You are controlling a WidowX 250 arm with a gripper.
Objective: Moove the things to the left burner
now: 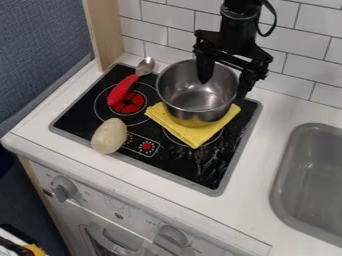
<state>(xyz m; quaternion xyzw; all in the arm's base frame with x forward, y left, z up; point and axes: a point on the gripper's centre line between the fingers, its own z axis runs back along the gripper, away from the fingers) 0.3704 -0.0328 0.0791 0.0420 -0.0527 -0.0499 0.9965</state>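
Yellow cloth (pixel 196 137) and steel pot (pixel 190 106) sit over the right burner (pixel 172 139) — both left to move, we judge — with the fingers (pixel 206 72) spread astride the pot's rim, while the red-handled spoon (pixel 121 91) lies across the left burner (pixel 132 105).

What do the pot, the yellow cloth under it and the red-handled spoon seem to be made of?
The pot looks like polished metal, probably stainless steel, given its silvery sheen and highlights. The yellow cloth seems to be thin, matte fabric, as it lies flat without shine; its fibre I can't tell. The spoon has a shiny grey, metal-looking head and a ridged red handle, perhaps plastic or silicone.
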